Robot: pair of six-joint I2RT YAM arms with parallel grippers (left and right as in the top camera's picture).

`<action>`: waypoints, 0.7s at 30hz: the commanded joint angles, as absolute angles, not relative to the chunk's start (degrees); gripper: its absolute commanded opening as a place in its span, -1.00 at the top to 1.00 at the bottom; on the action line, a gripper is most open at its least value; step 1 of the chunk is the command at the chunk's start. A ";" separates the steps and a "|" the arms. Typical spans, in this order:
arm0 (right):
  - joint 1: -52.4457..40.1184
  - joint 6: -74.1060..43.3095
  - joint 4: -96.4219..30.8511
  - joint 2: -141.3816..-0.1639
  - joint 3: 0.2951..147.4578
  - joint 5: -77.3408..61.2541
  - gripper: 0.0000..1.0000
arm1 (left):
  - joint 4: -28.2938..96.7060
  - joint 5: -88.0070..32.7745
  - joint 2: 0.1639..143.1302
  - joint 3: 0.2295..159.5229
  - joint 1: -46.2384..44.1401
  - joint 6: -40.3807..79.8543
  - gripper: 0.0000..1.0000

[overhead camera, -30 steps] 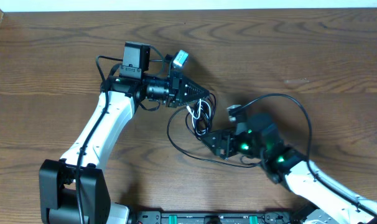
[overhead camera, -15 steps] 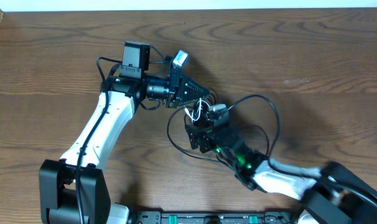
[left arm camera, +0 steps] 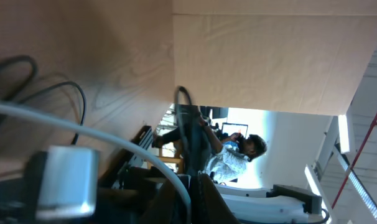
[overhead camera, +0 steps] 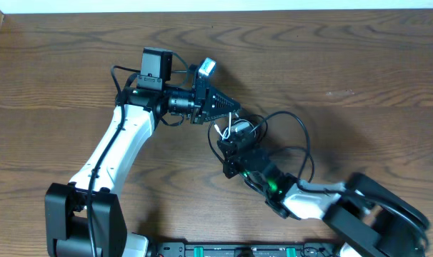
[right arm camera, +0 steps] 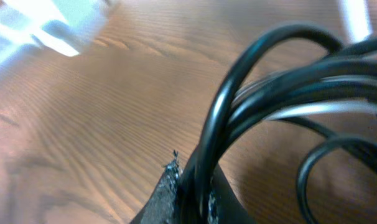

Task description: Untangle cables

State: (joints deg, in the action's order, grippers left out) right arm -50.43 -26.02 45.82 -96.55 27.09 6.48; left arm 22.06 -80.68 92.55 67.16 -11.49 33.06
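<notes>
Now, at mid-desk, the cables [overhead camera: 239, 127] are gripped from both sides, the left gripper [overhead camera: 236, 109] and right gripper [overhead camera: 229, 147] each with jaws clamped on the bundle, so separating seems next, calling for a slow, opposed pull.

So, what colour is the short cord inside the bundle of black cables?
White. The short cord among the black cables shows best in the overhead view.

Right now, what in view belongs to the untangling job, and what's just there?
Job: cables, bundled mid-table; left pincer, shut on them; right pincer, shut on them.
Just there: table; left wrist camera.
</notes>
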 commanded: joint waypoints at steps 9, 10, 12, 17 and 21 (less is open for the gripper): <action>-50.41 -25.71 20.53 -62.22 27.14 -1.78 0.98 | 22.52 -70.78 92.75 67.55 -8.99 20.58 0.54; -50.19 -26.72 18.52 -59.61 27.14 -2.70 0.98 | 22.98 -67.57 92.75 67.55 -8.99 20.58 0.40; -49.32 -29.85 13.98 -53.84 27.14 -3.42 0.98 | 24.60 -60.23 92.75 67.55 -9.02 20.58 -0.04; -45.89 -39.79 7.05 -44.40 27.14 -3.60 0.98 | 31.86 -48.97 92.75 67.55 -9.02 20.58 -0.83; -42.57 -50.81 5.93 -42.87 27.14 -3.40 0.98 | 37.76 -46.85 92.75 67.55 -9.02 20.03 -0.94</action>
